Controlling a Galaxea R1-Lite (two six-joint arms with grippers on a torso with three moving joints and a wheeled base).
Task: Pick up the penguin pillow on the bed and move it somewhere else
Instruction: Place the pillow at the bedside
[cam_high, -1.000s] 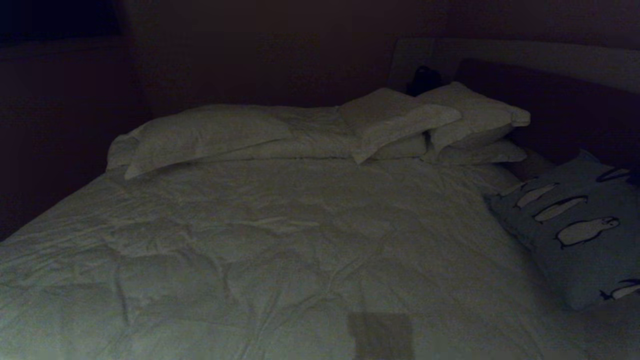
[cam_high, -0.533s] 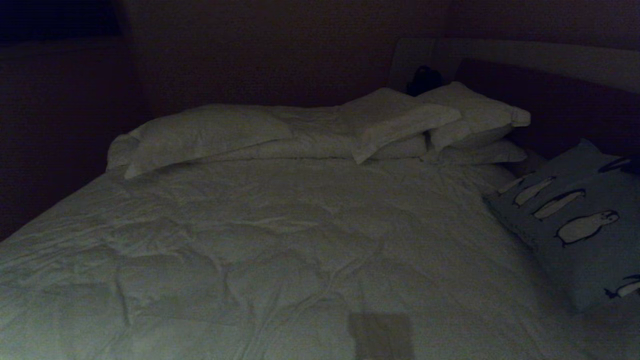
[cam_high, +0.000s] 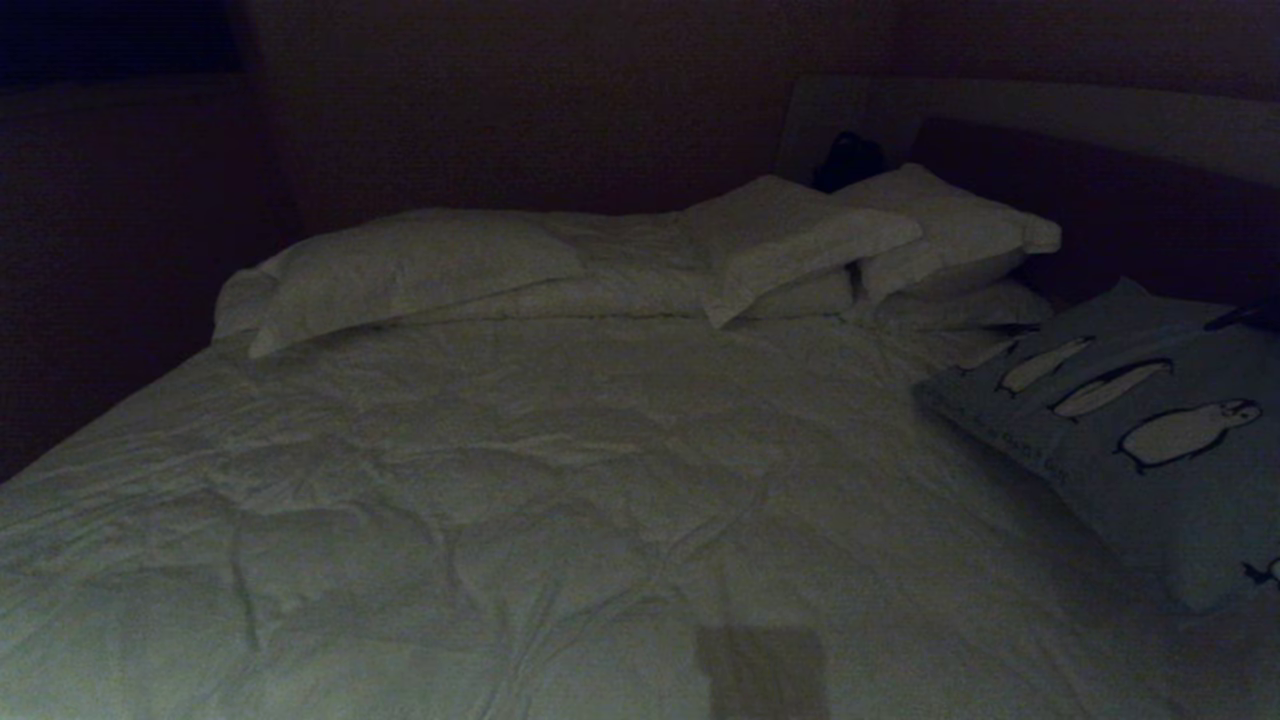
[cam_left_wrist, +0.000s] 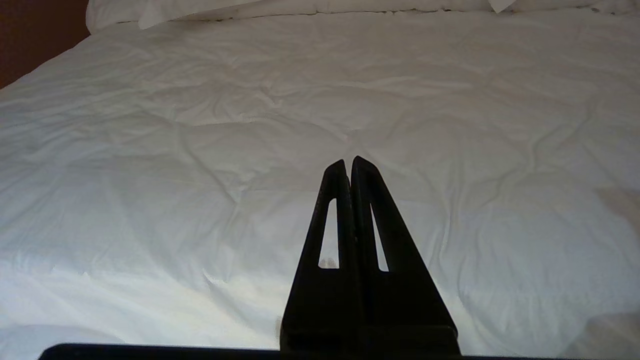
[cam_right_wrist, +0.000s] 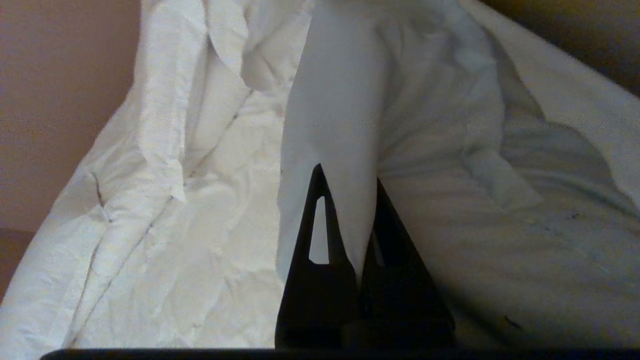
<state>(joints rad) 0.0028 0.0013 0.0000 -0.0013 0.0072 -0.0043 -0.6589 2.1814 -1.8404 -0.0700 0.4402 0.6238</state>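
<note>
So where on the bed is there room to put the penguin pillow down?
The wide duvet in the middle of the bed is bare, between the white pillows and the near edge. The head end is crowded with stacked pillows; the penguin pillow fills the right side.

One bed (cam_high: 500, 480); one penguin pillow (cam_high: 1130, 440) showing at least four penguins; roughly four plain white pillows (cam_high: 400, 270), exact count unclear; one headboard (cam_high: 1100, 200); two grippers.

Duvet (cam_left_wrist: 200, 150) looking soft matt quilted cloth, v. wrinkled. Penguin pillow (cam_high: 1130, 440) showing smooth matt printed fabric. White pillows (cam_high: 420, 265): matt cloth, creased. Gripper fingers (cam_left_wrist: 345, 210) appearing matt blk plastic.
</note>
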